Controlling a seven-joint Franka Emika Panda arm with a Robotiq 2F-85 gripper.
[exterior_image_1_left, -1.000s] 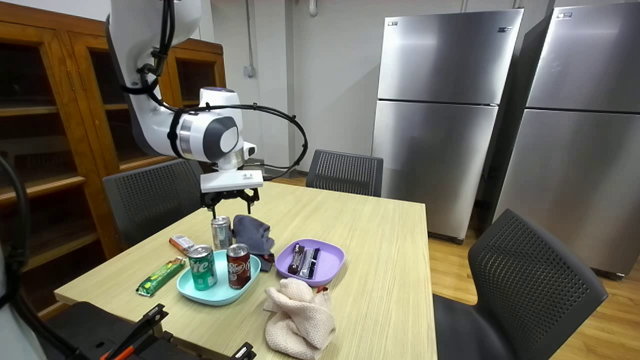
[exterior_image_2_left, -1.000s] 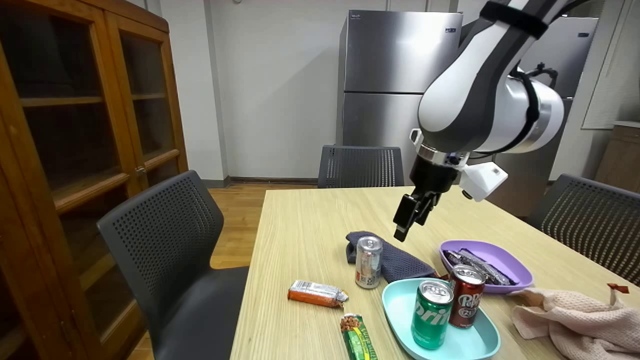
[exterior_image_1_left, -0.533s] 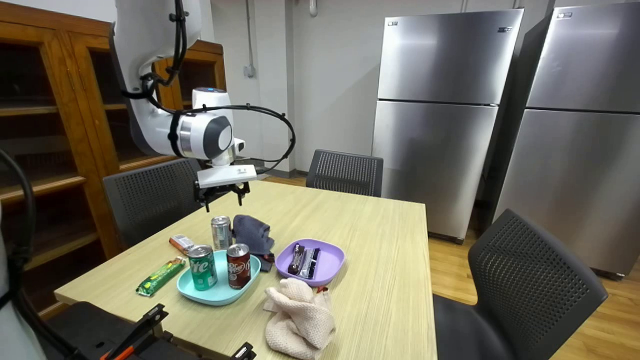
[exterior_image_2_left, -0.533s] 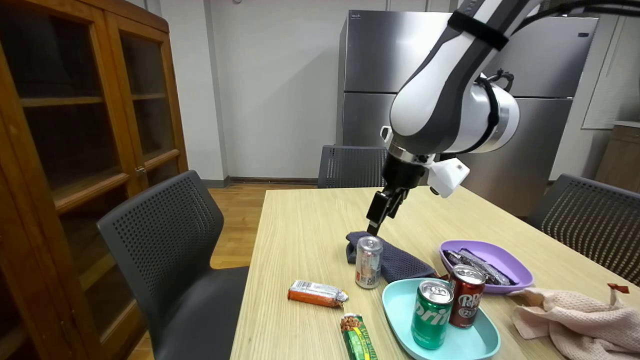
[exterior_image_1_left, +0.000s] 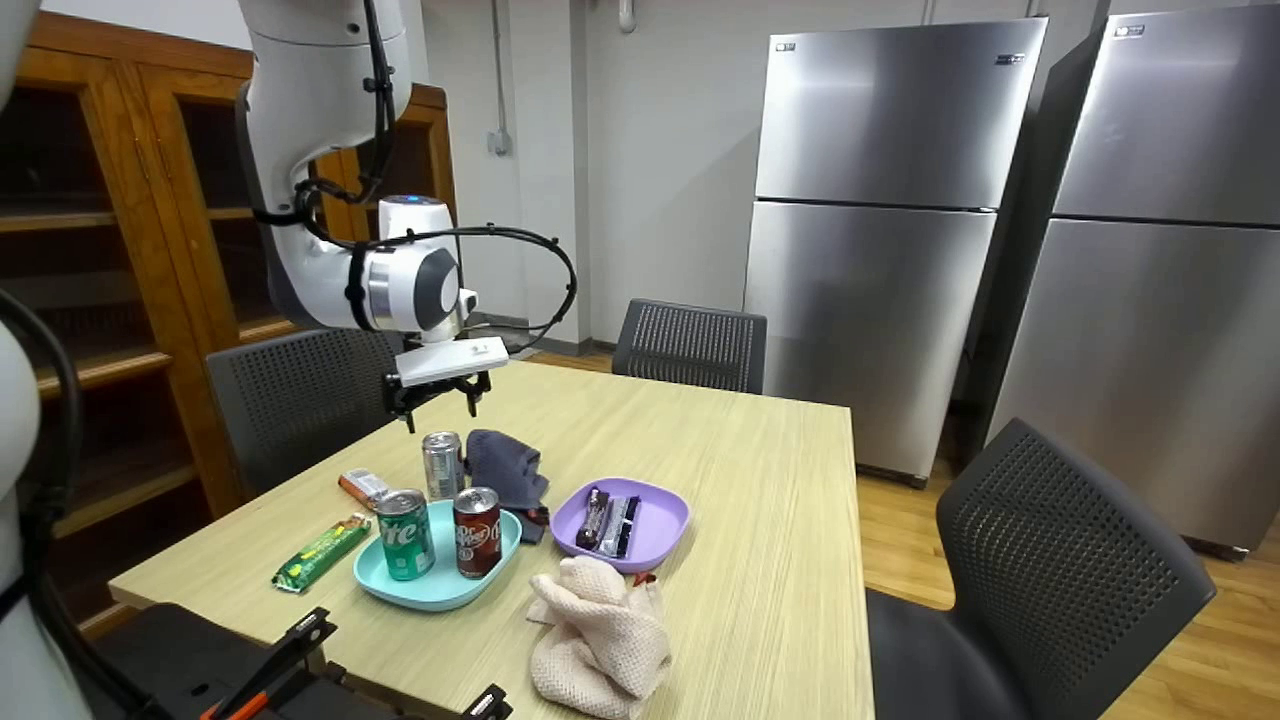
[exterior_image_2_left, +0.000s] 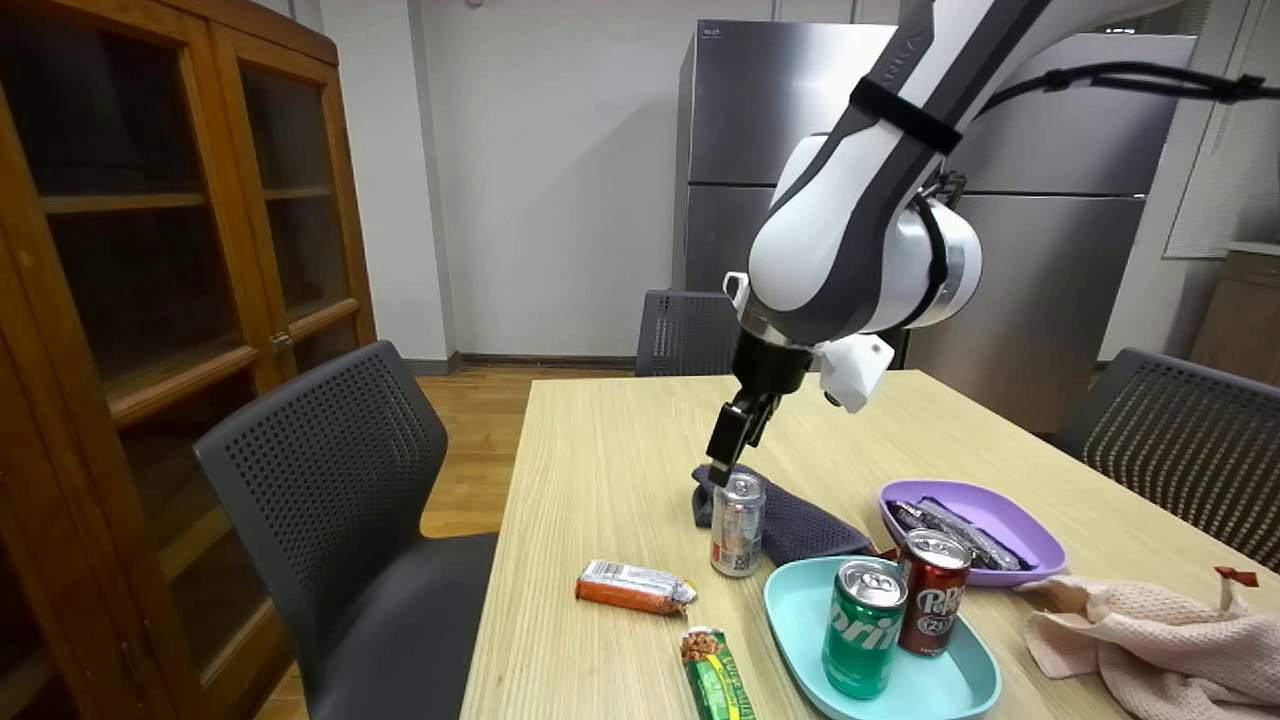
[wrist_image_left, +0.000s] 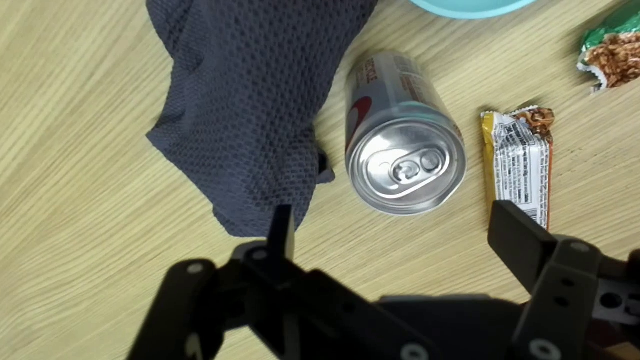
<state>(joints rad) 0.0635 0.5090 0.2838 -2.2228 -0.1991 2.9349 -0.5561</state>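
The tool (wrist_image_left: 391, 212) stands wide, nothing in it, above the bench (wrist_image_left: 65, 210). We see the silver can (wrist_image_left: 406, 165) upright on the bench, just beside the dark cloth (wrist_image_left: 250, 100), with a wrapped bar (wrist_image_left: 522, 165) near its other side. We judge the step in hand to be lining up over this can. In the wrist view its lid lies ahead of the fingertips, slightly nearer the bar side, so we would shift forward and centre the can in the gap before lowering. We should come down straight and slowly: 1 finger could snag the cloth, the other could press on the bar, and a knock on the rim may tip the can. The aqua tray (exterior_image_2_left: 800, 600), holding a green can (exterior_image_2_left: 864, 640) and a red can (exterior_image_2_left: 934, 595), stands near, so small corrections suit us.
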